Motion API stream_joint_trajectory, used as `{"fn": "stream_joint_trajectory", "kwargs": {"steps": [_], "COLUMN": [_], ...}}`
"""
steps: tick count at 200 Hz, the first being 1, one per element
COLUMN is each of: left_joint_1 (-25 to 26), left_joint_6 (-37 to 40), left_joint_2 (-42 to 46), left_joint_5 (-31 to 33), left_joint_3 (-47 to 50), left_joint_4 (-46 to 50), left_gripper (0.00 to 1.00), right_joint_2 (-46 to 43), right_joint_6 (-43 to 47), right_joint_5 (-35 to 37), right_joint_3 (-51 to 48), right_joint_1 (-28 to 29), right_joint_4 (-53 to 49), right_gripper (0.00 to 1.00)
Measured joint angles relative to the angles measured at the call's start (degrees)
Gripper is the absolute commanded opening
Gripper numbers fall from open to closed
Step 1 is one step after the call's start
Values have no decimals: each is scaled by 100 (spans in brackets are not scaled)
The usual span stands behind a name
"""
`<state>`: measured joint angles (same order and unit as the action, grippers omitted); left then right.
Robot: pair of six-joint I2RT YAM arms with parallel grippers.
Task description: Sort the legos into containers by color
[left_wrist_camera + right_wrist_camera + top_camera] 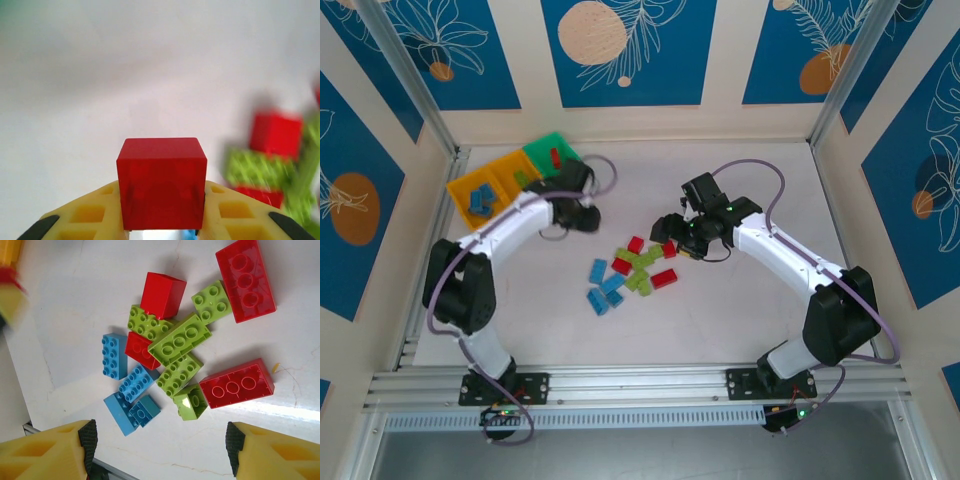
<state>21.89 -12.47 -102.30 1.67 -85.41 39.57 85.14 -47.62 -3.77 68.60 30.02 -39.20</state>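
Your left end effector point(161, 226) pinches one red lego point(161, 175). Your right end effector point(160, 442) is spread wide over four red and five green legos point(180, 337) on the counter point(90, 285). Three containers point(462, 187) sit far left.

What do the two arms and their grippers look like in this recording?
Both the left arm and right arm have white links with black joints and black bases, and a lilac cable loops along each. The left gripper and right gripper have yellow plastic fingers with hollow cells and black pads.
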Motion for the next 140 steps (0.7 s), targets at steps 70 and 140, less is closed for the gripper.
{"fn": "stream_joint_trajectory", "kwargs": {"steps": [70,140], "left_joint_1": [-1480,-1266], "left_joint_6": [195,-103], "left_joint_2": [-3550,-1462], "left_joint_5": [374,-348], "left_joint_3": [-5125,-2684], "left_joint_4": [557,654], "left_gripper": [64,65], "right_joint_2": [-105,-90], "right_joint_6": [-46,-90], "right_joint_5": [63,103], "right_joint_3": [0,72], "right_joint_1": [37,76], "right_joint_4": [46,240], "right_gripper": [71,71]}}
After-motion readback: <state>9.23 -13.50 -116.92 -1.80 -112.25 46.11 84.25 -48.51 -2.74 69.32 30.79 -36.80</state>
